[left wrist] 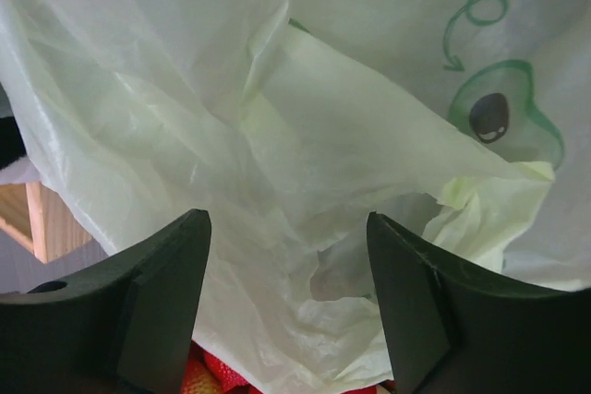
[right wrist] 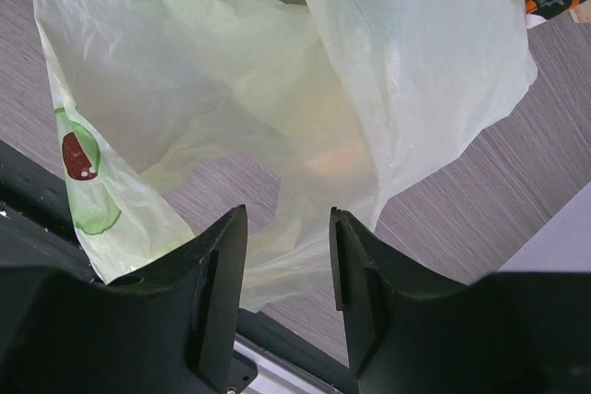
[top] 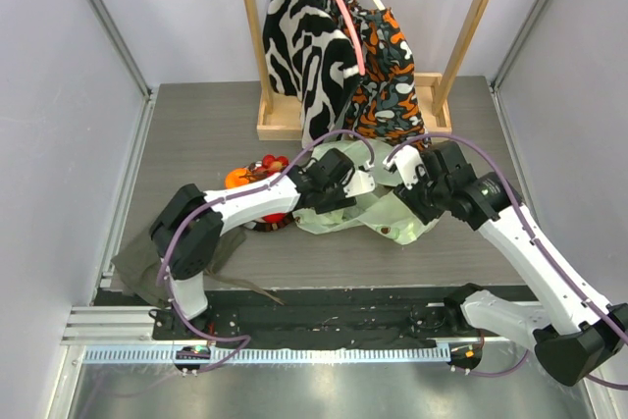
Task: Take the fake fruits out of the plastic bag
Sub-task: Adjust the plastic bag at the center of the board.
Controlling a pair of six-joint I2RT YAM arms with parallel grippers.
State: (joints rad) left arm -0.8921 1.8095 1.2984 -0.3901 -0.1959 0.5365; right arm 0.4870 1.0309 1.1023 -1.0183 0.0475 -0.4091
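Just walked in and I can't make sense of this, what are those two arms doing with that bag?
Both arms are working on the pale-green plastic bag in the middle of the table. The left arm's fingers stand apart around a fold of it. The right arm's fingers have bag film between them, though a firm grip is not clear. A few fake fruits, red and orange, already lie outside to the bag's left.

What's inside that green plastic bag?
Through the plastic bag only a faint orange blur shows; the crinkled film hides the rest. Red fruit peeks out beneath its edge.
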